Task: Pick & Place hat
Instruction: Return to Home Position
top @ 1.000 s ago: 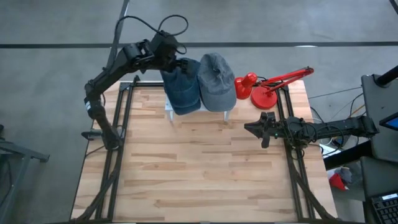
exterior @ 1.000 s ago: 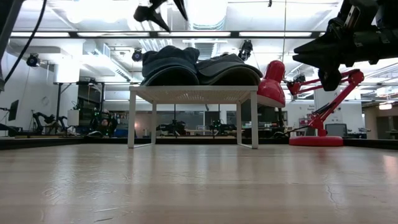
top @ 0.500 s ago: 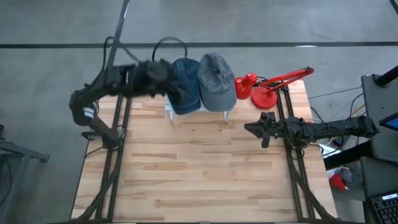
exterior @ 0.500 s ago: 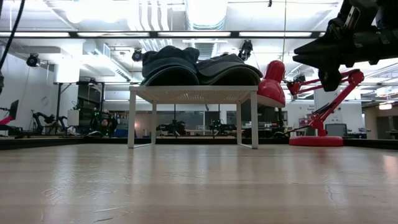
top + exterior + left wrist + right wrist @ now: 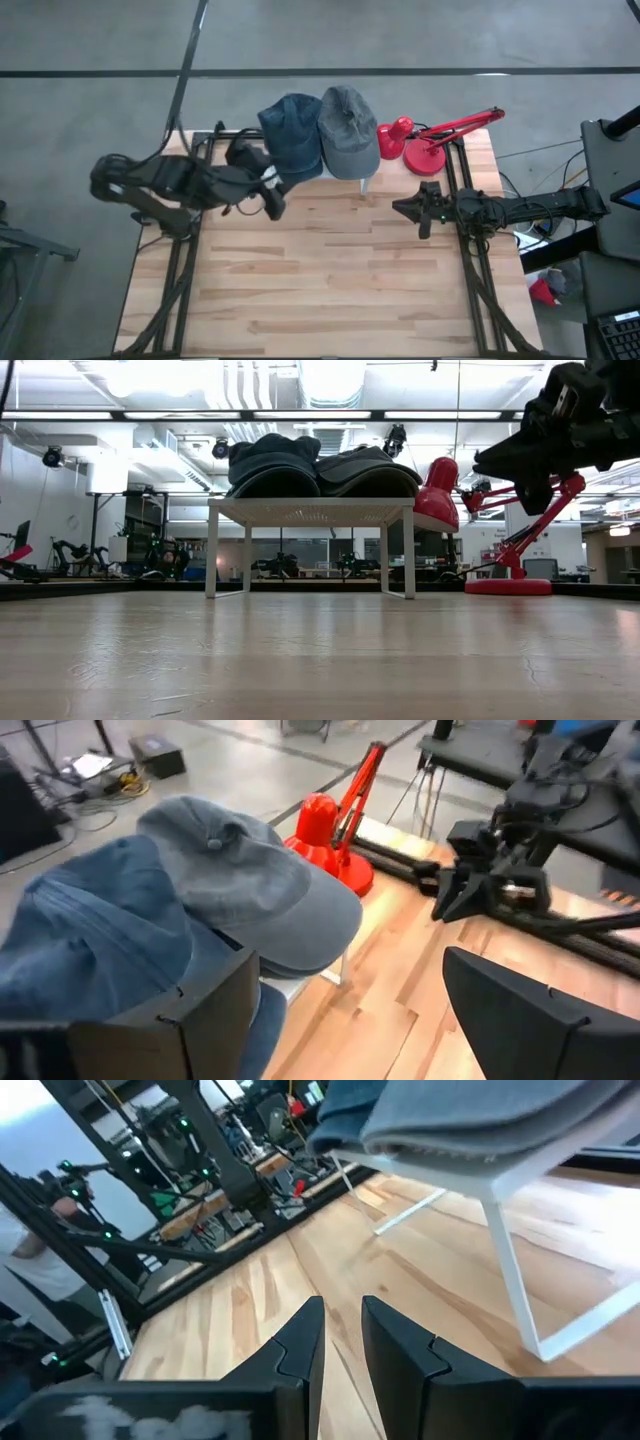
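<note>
We see the stacked blue denim caps [image 5: 292, 135] on the small white shelf [image 5: 310, 510] at the far side of the pale wooden plank surface [image 5: 330, 270]. They touch the gray fabric caps [image 5: 348, 128] to their right. Both piles lie with their long axes running from far to near, parallel to each other, and the brims point towards the near edge. A red desk lamp [image 5: 428, 150] stands just beside the gray pile. The left gripper [image 5: 274, 196] hangs near the shelf's near left corner with its fingers spread wide, released and empty. The right gripper [image 5: 418, 212] waits over the surface's right side, its fingers drawn nearly together on nothing.
</note>
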You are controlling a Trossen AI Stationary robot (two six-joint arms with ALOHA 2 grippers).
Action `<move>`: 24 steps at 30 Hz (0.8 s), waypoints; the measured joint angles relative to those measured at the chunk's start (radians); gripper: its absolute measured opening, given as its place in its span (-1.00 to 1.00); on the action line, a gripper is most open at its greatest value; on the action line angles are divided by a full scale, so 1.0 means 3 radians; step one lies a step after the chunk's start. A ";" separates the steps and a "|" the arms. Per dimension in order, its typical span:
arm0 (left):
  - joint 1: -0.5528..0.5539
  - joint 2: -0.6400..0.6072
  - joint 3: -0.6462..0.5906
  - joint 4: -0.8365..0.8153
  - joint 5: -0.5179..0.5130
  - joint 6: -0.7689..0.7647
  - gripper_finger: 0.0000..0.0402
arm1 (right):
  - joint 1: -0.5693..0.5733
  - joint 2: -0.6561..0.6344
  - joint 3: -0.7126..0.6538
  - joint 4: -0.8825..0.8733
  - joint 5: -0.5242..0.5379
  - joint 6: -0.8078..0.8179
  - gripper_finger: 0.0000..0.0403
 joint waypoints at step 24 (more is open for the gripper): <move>0.0006 -0.2947 -0.4845 0.3291 0.0853 -0.0318 0.58 | 0.0001 -0.0004 0.0001 -0.0083 -0.0006 0.0198 -0.66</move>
